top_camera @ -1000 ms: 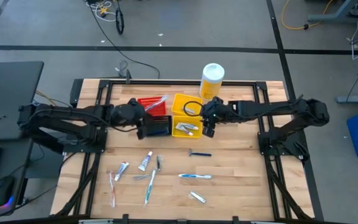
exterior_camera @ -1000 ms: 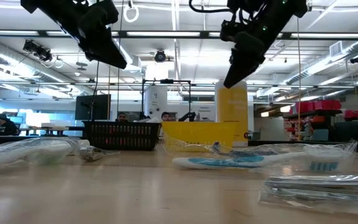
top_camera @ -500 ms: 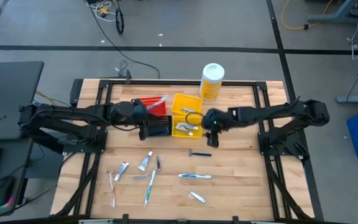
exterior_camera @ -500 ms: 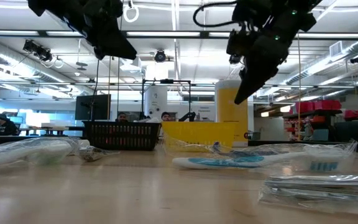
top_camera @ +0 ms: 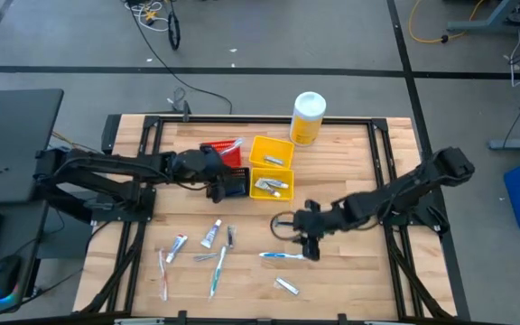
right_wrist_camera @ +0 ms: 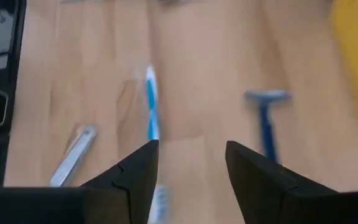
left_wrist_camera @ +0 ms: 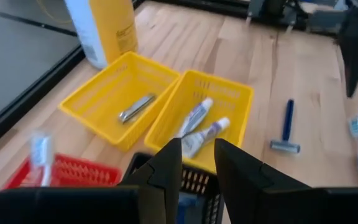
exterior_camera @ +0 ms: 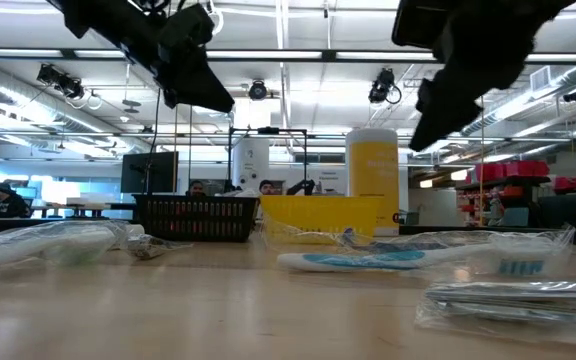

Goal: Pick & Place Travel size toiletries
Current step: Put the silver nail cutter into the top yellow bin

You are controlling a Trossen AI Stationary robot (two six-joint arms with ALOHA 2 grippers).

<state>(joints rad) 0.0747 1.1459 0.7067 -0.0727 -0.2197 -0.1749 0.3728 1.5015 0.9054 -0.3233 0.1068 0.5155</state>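
Yellow bottle [exterior_camera: 372,165]: label print unreadable.

right claw [top_camera: 310,246] moved from bins to toothbrush [top_camera: 283,255]

- Your left gripper [left_wrist_camera: 197,163] hangs over the black bin [left_wrist_camera: 194,186], fingers slightly apart, nothing between them.
- At 12 o'clock, a yellow bin [left_wrist_camera: 236,99] holds two small tubes [left_wrist_camera: 197,124].
- At 2 o'clock, a blue razor [left_wrist_camera: 287,127] lies on the table [left_wrist_camera: 303,74].
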